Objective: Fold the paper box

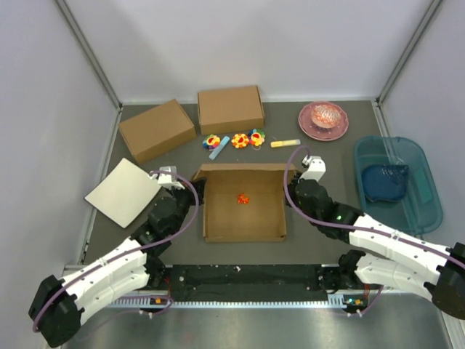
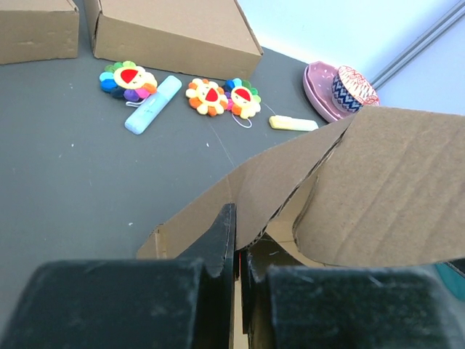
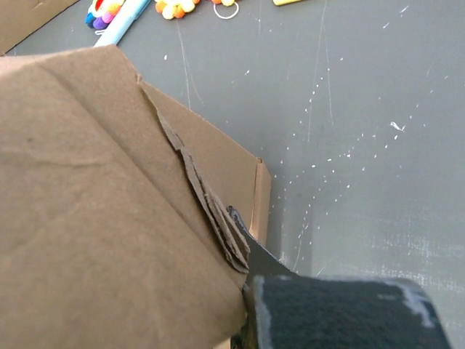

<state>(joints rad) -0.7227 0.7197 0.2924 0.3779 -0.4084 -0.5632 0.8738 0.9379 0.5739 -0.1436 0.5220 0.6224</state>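
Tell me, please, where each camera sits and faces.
Top external: above and behind, looking down; both arms show, left tool and right tool at the paper box's far corners.
Left wrist: on the left arm, facing the table's far side; its shut tool shows.
Right wrist: on the right arm, looking down a box flap; its tool tip shows.
Both wrist views share the light-blue tube.

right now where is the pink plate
In the top view the pink plate sits far back on the right side of the table, just right of the yellow marker and left of the blue tub.
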